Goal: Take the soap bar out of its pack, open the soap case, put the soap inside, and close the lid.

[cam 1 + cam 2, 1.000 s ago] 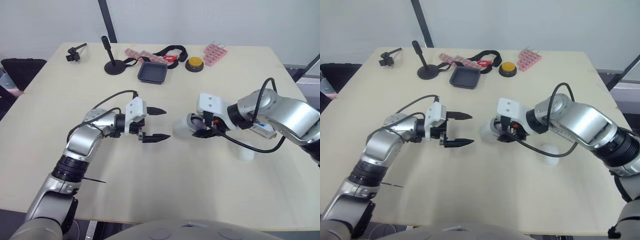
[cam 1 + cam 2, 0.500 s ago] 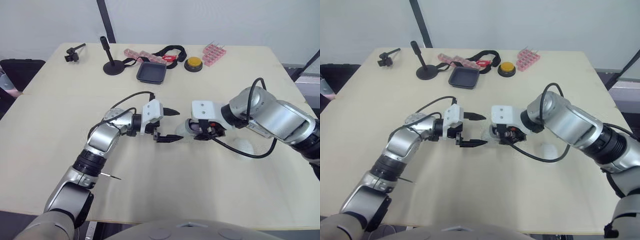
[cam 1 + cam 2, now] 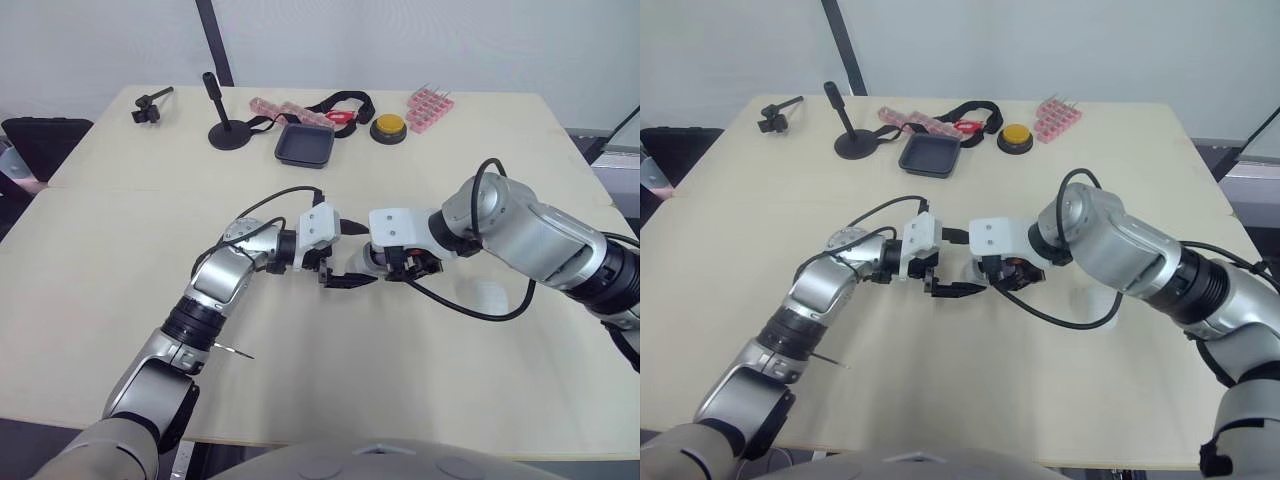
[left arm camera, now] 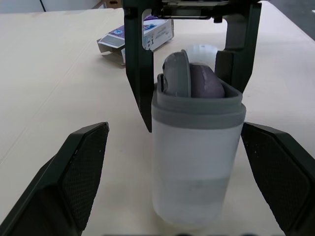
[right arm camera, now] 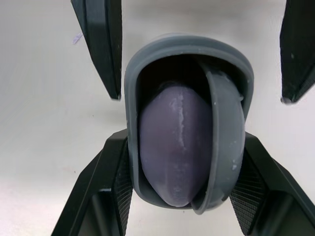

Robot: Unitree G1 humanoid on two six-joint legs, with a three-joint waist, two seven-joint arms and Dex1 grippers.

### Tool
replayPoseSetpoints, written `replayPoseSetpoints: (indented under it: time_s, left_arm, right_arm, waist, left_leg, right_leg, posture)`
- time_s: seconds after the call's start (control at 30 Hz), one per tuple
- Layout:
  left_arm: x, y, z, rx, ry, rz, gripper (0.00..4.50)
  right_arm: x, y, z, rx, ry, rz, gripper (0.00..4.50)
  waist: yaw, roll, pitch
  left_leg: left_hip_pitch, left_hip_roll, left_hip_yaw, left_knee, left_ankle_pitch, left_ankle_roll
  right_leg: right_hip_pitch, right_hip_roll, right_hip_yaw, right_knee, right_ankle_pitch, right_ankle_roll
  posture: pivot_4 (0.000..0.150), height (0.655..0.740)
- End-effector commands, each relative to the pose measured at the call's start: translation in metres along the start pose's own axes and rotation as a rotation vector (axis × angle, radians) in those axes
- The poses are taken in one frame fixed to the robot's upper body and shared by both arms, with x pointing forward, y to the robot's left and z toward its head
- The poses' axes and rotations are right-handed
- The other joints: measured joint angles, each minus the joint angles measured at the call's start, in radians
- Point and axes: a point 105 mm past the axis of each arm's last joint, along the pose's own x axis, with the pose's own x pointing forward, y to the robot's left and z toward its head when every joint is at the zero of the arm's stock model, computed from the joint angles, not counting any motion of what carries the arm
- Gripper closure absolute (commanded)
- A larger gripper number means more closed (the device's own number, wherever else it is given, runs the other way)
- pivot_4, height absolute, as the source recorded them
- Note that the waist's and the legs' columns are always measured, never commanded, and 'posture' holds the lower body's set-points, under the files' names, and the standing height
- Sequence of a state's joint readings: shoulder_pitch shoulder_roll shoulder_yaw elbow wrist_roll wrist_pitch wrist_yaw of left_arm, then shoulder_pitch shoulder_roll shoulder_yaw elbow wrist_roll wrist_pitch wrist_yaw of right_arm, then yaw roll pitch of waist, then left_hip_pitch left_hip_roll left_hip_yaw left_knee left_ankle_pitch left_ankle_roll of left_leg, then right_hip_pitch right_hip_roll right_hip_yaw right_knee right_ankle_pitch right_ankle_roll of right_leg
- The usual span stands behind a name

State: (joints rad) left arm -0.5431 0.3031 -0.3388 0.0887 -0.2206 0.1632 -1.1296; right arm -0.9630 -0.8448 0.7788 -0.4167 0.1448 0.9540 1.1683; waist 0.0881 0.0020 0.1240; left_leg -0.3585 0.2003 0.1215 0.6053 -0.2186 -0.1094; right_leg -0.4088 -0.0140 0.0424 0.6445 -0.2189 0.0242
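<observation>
The soap case (image 4: 197, 162), a translucent tub with a grey rim (image 5: 189, 42), is open. The purple soap bar (image 5: 172, 147) stands inside it next to a grey inner flap. My right gripper (image 3: 398, 264) is shut on the case and holds it just above the middle of the table. My left gripper (image 3: 356, 254) is open, with one black finger (image 4: 83, 167) on each side of the case and not touching it. The opened soap pack (image 4: 142, 35) lies on the table to the right of the case.
A pale round cap (image 3: 490, 295) lies on the table under my right forearm. At the far edge are a black tray (image 3: 305, 143), a yellow button (image 3: 388, 126), pink racks (image 3: 430, 107), a black stand (image 3: 228, 130) and a strap (image 3: 340, 103).
My left gripper has reached right and my right gripper has carried the case left. The open left fingers, once well apart from the case, now flank it.
</observation>
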Motion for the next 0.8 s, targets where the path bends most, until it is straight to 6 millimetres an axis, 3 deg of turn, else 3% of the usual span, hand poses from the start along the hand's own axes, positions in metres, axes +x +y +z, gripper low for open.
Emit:
replayPoseSetpoints:
  time_s: [0.03, 0.23, 0.43, 0.8]
  left_arm:
    - [0.002, 0.0021, 0.0101, 0.049, -0.014, -0.002, 0.01]
    - [0.0048, 0.0011, 0.0114, 0.055, -0.013, -0.012, 0.01]
    - [0.008, -0.001, 0.0097, 0.072, 0.011, -0.029, 1.78]
    - [0.0101, -0.004, 0.0085, 0.076, 0.023, -0.038, 1.78]
  right_arm:
    - [-0.0093, -0.0071, 0.0085, -0.051, -0.007, -0.046, 2.36]
    - [-0.0078, -0.0086, 0.0105, -0.052, -0.01, -0.052, 2.36]
    - [-0.0071, -0.0082, 0.0127, -0.047, -0.018, -0.051, 2.36]
    - [-0.0056, -0.0072, 0.015, -0.045, -0.023, -0.049, 2.36]
  waist:
    - [0.0, 0.0, 0.0]
    - [0.0, 0.0, 0.0]
    - [-0.001, 0.0, 0.0]
    - [0.0, 0.0, 0.0]
  left_leg:
    - [0.0, 0.0, 0.0, 0.0, 0.0, 0.0]
    - [0.0, 0.0, 0.0, 0.0, 0.0, 0.0]
    - [0.0, 0.0, 0.0, 0.001, 0.0, 0.0]
    - [0.0, 0.0, 0.0, 0.001, 0.0, 0.0]
  right_leg:
    - [0.0, 0.0, 0.0, 0.0, 0.0, 0.0]
    - [0.0, 0.0, 0.0, 0.001, 0.0, 0.0]
    - [0.0, 0.0, 0.0, 0.001, 0.0, 0.0]
    - [0.0, 0.0, 0.0, 0.002, 0.0, 0.0]
  posture:
    - [0.15, 0.74]
    - [0.15, 0.74]
    - [0.15, 0.74]
    - [0.15, 0.74]
